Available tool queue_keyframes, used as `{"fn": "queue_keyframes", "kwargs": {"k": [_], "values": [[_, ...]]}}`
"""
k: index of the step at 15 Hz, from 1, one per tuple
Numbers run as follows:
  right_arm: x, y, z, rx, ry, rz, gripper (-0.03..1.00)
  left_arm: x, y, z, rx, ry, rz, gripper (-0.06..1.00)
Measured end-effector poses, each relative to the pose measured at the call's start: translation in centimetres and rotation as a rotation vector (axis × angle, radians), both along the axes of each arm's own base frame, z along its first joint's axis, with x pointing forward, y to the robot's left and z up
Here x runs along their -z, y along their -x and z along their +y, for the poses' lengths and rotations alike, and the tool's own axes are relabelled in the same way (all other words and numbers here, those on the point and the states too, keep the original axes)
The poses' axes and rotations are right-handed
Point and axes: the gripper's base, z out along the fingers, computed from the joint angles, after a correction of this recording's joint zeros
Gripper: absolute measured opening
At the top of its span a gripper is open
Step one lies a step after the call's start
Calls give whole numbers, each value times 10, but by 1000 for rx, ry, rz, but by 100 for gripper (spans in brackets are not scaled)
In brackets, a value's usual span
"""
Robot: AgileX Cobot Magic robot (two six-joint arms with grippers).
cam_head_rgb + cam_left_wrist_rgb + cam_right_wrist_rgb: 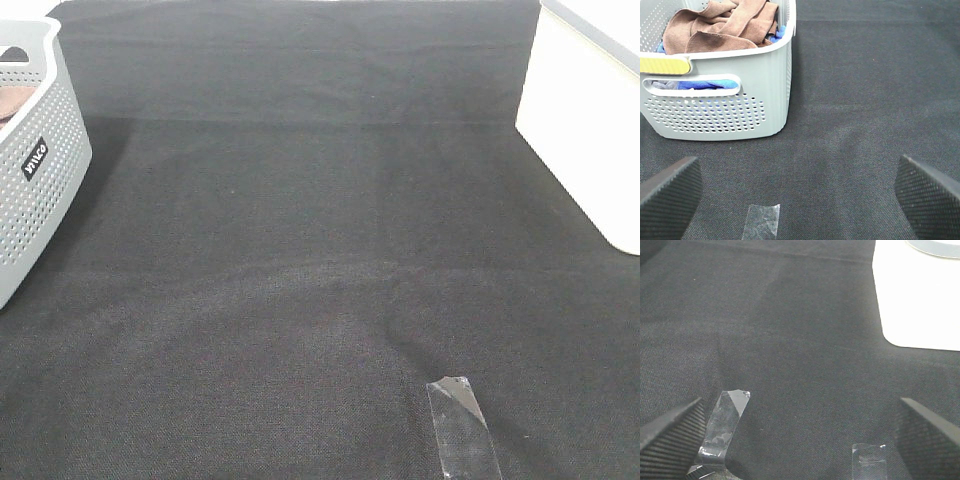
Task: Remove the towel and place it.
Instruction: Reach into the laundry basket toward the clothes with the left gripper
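Note:
The brown towel lies crumpled inside the grey perforated basket, on top of blue cloth. In the exterior high view the basket stands at the far left edge, with a sliver of brown towel showing inside. My left gripper is open and empty, above the black table cloth in front of the basket. My right gripper is open and empty over the cloth on the right side. Neither gripper shows in the exterior high view.
A white container stands at the back right and shows in the right wrist view. Clear tape strips lie on the black cloth: one near the front, one by the left gripper, two by the right.

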Motion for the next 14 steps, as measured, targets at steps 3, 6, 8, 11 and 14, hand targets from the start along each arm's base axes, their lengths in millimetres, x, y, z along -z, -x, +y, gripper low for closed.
{"fn": "queue_keyframes", "kwargs": {"k": [3,6,8,11,14], "values": [[0,0,0,0,0,0,96,0,0,0,0,0,0,99],[0,0,0,0,0,0,96,0,0,0,1,1,0,99],[0,0,0,0,0,0,96,-6,-4,-1,13,7,24,99],[0,0,0,0,0,0,96,-47,-20,-4,107,-90,110,99],[0,0,0,0,0,0,96,-86,-54,-3,223,-253,207,99]]}}
